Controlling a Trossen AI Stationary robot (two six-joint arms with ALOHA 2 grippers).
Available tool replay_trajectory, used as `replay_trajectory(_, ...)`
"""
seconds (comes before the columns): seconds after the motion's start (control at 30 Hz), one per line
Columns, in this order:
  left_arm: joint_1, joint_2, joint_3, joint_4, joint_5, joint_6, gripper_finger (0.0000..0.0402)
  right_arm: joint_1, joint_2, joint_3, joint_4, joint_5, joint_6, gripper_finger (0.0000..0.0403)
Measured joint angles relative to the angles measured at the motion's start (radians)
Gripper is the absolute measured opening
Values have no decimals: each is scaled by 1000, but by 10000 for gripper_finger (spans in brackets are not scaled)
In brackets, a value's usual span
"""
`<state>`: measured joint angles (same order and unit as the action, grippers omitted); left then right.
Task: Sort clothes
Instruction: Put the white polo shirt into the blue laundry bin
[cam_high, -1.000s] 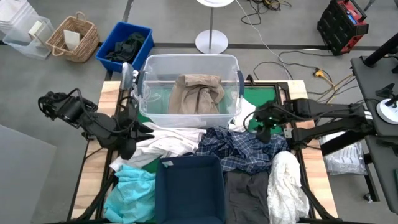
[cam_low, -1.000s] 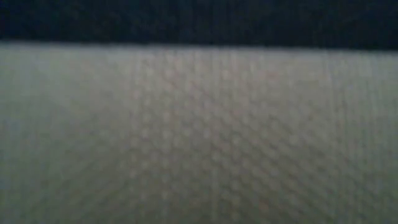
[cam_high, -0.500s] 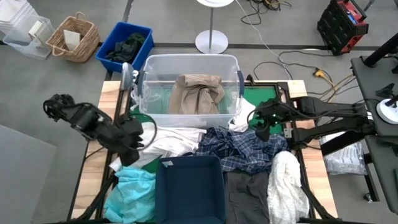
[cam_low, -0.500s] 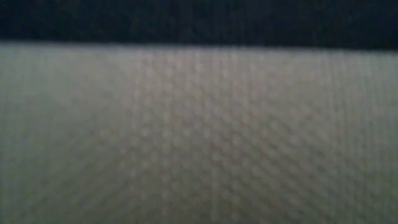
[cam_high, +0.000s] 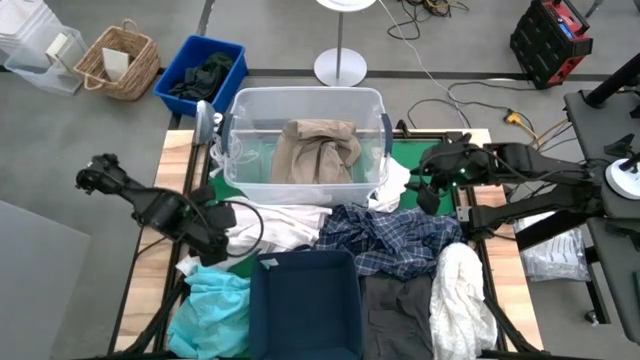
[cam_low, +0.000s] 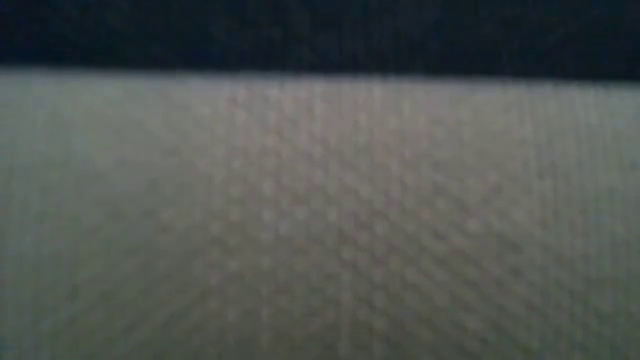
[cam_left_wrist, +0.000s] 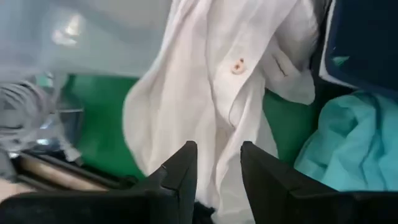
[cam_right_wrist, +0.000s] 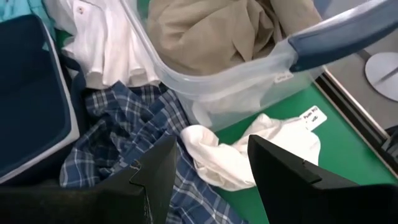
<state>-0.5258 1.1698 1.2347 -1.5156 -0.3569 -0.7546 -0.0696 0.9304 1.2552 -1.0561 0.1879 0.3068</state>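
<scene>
Near edge of the tabletop (cam_high: 150, 250): navy bin (cam_high: 305, 305) looks empty, nothing sorted into it yet. Flanking it: teal garment (cam_high: 215, 300) on the left, dark grey garment (cam_high: 395, 315) and a bunched white garment (cam_high: 462, 295) on the right, all loose on the tabletop. Low view is blocked by fabric right at the lens, no use. Mid-table: left gripper (cam_high: 222, 222) sits at the edge of the white shirt (cam_high: 280, 228); wrist view shows its fingers (cam_left_wrist: 180, 177) parted with a narrow gap, shirt cloth hanging just ahead, can't tell if any is actually pinched. Plaid shirt (cam_high: 400, 240) lies crumpled next to it. Right gripper (cam_high: 428, 192) hovers above a small white piece (cam_right_wrist: 249, 152) beside the tub, fingers partly open, holding nothing. Far side: clear tub (cam_high: 300, 105) holds only the beige garment (cam_high: 315, 150). Judgement: early stage, one item sorted, roughly six pieces still out on the table.
</scene>
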Motion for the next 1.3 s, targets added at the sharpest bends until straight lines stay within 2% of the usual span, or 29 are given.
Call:
replay_trajectory(0.17, -1, -115, -191, 209, 0, -35, 114, 0, 1, 2, 0, 0, 0, 189)
replay_trajectory(0.3, -1, -157, -308, 275, 0, -40, 126, 0, 7, 0, 0, 0, 7, 189)
replay_trajectory(0.47, -1, -171, -432, 347, 0, -65, 164, 0, 25, 0, 0, 0, 12, 189)
replay_trajectory(0.7, -1, -170, -545, 496, -16, -50, 226, 0, 54, 0, 0, 0, 25, 189)
replay_trajectory(0.9, -1, -157, -650, 557, -71, -68, 252, 0, 73, 0, 3, -1, 40, 189)
replay_trajectory(1.03, -1, -168, -723, 638, -72, -109, 243, 0, 80, 0, 8, -1, 42, 189)
replay_trajectory(1.13, -1, -177, -773, 716, -62, -144, 218, 0, 82, 0, 26, -1, 38, 189)
replay_trajectory(1.23, -1, -177, -804, 741, -45, -189, 165, 0, 82, -1, 34, -1, 37, 189)
replay_trajectory(1.3, -1, -178, -817, 741, -30, -211, 114, 0, 82, -1, 50, -1, 36, 189)
